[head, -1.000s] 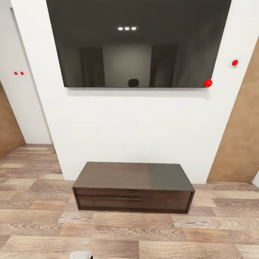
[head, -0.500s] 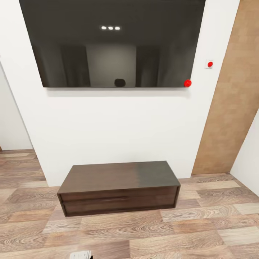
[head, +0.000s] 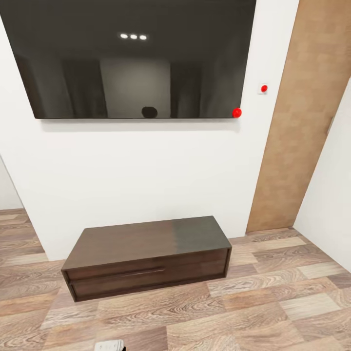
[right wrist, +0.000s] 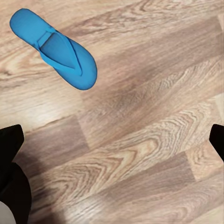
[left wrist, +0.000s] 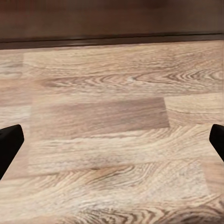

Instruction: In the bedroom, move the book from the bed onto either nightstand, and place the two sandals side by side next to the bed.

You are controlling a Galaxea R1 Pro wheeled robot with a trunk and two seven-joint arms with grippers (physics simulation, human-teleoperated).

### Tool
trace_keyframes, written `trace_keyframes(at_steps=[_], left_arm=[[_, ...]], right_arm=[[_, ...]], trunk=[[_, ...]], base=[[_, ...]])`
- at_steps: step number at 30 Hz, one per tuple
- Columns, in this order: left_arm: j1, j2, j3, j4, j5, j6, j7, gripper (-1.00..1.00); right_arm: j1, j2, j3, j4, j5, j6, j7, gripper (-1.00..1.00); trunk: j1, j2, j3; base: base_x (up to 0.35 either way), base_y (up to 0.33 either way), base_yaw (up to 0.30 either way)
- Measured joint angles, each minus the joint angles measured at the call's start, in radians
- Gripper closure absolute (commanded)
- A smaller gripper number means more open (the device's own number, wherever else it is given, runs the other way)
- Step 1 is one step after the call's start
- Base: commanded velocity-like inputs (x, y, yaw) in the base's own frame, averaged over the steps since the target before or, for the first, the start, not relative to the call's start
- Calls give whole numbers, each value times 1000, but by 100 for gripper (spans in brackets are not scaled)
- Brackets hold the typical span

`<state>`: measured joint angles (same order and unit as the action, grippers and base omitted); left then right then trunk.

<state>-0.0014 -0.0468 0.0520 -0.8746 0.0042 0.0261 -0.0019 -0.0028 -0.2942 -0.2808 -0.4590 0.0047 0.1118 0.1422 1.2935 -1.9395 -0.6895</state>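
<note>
Head view: a low dark cabinet (head: pixel 146 256) stands against a white wall (head: pixel 146 170) under a black screen (head: pixel 131 58); a brown door (head: pixel 302 117) lies at 2 o'clock, and a red knob (head: pixel 237 112) marks the screen's lower corner. Wood floor (head: pixel 243 312) in front. Right wrist view: one blue sandal (right wrist: pixel 56 49) lies flat on the floor, apart from the right gripper (right wrist: pixel 112 140), whose jaws stand wide, empty. Left wrist view: left gripper (left wrist: pixel 112 140) likewise spread, over bare planks near the cabinet's base.
</note>
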Motion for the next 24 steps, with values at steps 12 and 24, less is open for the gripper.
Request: trace_keyframes(at_steps=[12,24], left_arm=[[0,-5,-3,-125,2,4,0,-100],[0,-43,-8,-414,3,141,-1,-100]], right_arm=[[-6,-1,-1,-279,3,107,-2,-100],[-110,-2,-2,-475,6,590,4,-100]], trunk=[[0,0,0],[0,0,0]], base=[[0,0,-8],[0,0,0]])
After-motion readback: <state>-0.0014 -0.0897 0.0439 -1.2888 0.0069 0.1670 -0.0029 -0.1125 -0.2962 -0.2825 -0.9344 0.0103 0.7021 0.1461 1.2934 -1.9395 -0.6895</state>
